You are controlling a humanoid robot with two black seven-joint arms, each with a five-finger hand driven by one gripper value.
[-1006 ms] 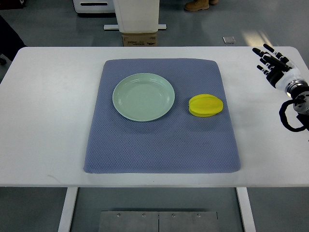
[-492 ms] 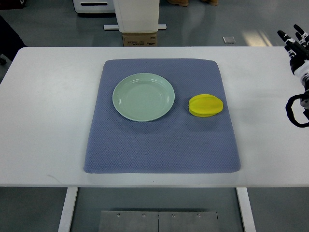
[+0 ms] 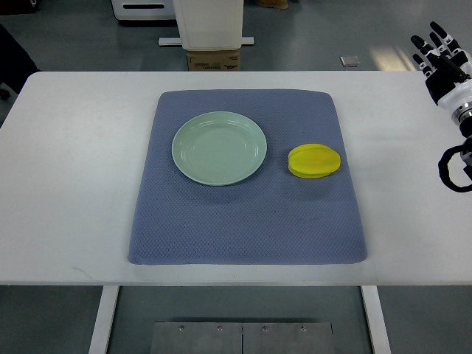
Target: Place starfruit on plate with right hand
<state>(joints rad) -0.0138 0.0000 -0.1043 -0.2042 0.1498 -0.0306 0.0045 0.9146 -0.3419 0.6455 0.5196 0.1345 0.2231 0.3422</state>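
Observation:
A yellow starfruit (image 3: 315, 161) lies on the blue-grey mat (image 3: 248, 214), to the right of a pale green plate (image 3: 219, 147) that holds nothing. My right hand (image 3: 440, 57) hovers over the table's far right corner, well away from the fruit, with its black fingers spread and nothing in them. The left arm does not show.
The white table (image 3: 66, 177) carries only the mat. Beyond its far edge stand a white pedestal with a cardboard box (image 3: 214, 60) and grey floor. A black cable loop (image 3: 456, 169) hangs from my right forearm at the right edge.
My right hand swung from above the table's right part out toward the far right corner, then came back slightly left. The starfruit and plate have not moved.

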